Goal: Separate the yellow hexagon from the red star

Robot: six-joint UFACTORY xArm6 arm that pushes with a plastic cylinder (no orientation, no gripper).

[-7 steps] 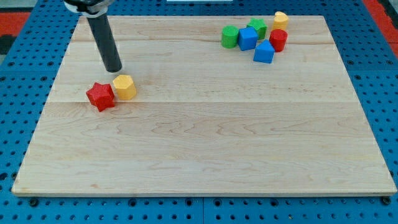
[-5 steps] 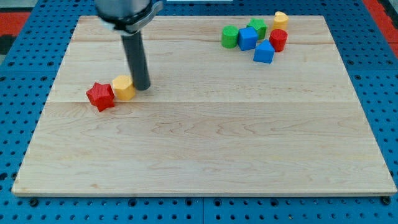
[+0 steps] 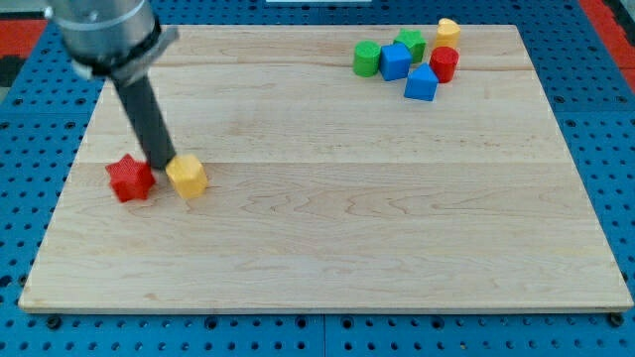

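Note:
The red star (image 3: 130, 178) lies near the board's left edge. The yellow hexagon (image 3: 187, 177) lies just to its right, with a small gap between them. My tip (image 3: 160, 164) stands in that gap at its upper side, between the two blocks, touching or nearly touching both. The dark rod rises from there toward the view's top left.
A cluster of blocks sits at the board's top right: a green cylinder (image 3: 367, 59), a green star (image 3: 409, 44), a blue cube (image 3: 395, 61), a blue block (image 3: 421, 83), a red cylinder (image 3: 444, 64) and a yellow block (image 3: 447, 31). The wooden board (image 3: 327, 248) lies on a blue pegboard.
My tip went from above the hexagon round its right side, then left between the two blocks. The red star slid left and down; the yellow hexagon slid down and slightly left.

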